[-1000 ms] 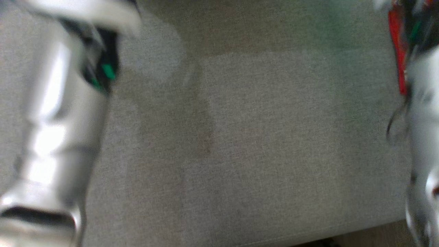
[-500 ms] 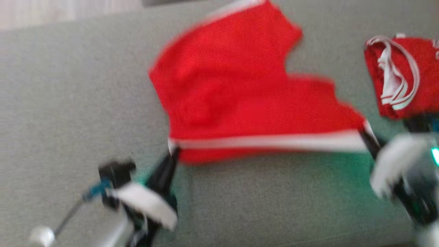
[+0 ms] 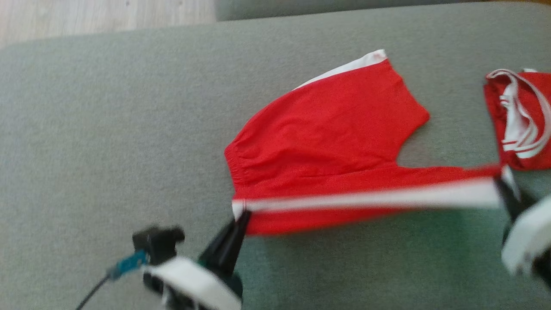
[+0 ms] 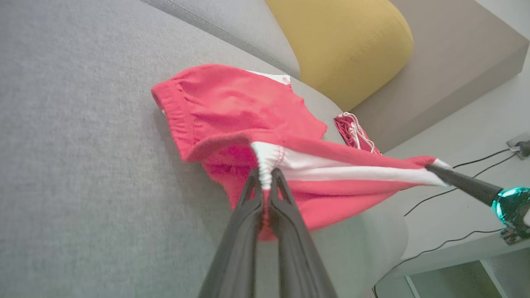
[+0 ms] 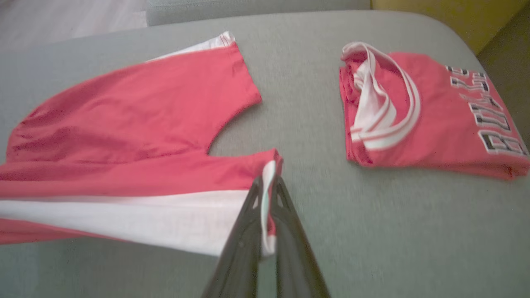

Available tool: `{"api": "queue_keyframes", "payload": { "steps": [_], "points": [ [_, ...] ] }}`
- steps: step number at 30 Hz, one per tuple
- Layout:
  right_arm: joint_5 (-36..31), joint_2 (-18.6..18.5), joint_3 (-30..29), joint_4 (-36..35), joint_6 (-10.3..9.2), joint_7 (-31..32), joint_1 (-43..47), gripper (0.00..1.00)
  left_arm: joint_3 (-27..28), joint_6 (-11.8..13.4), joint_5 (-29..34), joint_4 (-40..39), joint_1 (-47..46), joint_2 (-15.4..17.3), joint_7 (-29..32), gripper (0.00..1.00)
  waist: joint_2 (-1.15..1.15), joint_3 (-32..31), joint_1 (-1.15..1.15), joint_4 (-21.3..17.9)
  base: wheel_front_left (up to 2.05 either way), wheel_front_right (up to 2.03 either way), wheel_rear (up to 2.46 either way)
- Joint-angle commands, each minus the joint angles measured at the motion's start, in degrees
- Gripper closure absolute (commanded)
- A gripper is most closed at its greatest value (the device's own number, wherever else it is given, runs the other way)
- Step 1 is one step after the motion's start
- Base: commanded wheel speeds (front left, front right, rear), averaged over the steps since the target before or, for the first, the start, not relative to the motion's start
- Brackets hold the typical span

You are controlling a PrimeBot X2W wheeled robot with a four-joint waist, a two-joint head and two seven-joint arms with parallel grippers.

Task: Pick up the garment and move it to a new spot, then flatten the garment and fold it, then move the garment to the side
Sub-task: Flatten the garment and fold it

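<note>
**Head view.** The red shorts lie on the grey sofa seat, from centre out to 3 o'clock. The far leg rests flat toward 1 o'clock. The near edge, with the white side stripe, is drawn taut from 7 to 3 o'clock. It looks lifted off the seat, though blur limits certainty. The left gripper, at 7 o'clock, is clamped on the waistband corner. The right gripper, at 3 o'clock, is clamped on the leg-hem corner. A folded red jersey sits at 2 to 3 o'clock, near the right gripper.

**Left wrist view.** This arm's own fingers are pinched together on the bunched stripe end. The stripe runs off to 3 o'clock, into the other arm's dark tip. A yellow cushion is at 12 to 1 o'clock.

**Right wrist view.** The fingers are closed on the hem at centre. The jersey is at 2 o'clock, with bare seat between it and the shorts.

**Judgement.** The shorts look to be at the set-down and flattening stage, stretched between both arms. The next move calls for lowering both corners together under tension, clear of the jersey, and only then letting go.
</note>
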Motion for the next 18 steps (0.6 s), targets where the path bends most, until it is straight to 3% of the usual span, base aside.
{"api": "queue_keyframes", "payload": {
  "steps": [1, 4, 10, 14, 18],
  "points": [
    [0.1, -3.3, 2.2, 0.8, -0.05, -2.0, -8.6, 1.00, 3.0, 0.5, 0.6, 1.0, -6.3, -2.4, -1.6, 1.00, 0.00, 1.8, -0.01, 1.1, 0.00, 0.00, 0.00],
    [0.2, -4.7, 3.4, 4.7, -0.05, -3.7, -14.0, 1.00, 3.2, 0.4, 1.2, 4.5, -9.9, -4.9, -2.7, 1.00, 0.00, 3.2, -0.01, 1.7, 0.00, 0.00, 0.00],
    [0.7, -7.2, 7.9, 19.5, -0.05, -8.6, -30.0, 1.00, 3.6, -0.1, 3.2, 16.7, -20.1, -11.3, -6.3, 1.00, 0.00, 7.7, -0.01, 4.0, 0.00, 0.00, 0.00],
    [1.9, -8.3, 11.4, 28.8, -0.05, -11.7, -37.9, 1.00, 4.2, 1.1, 4.6, 24.1, -24.7, -13.6, -8.9, 1.00, 0.00, 10.6, -0.01, 5.3, 0.00, 0.00, 0.00],
    [2.5, -9.6, 15.0, 36.4, -0.05, -15.6, -43.9, 1.00, 3.7, -0.5, 4.1, 28.7, -27.9, -15.3, -11.2, 1.00, 0.00, 12.6, -0.01, 6.3, 0.00, 0.00, 0.00]
  ]
}}
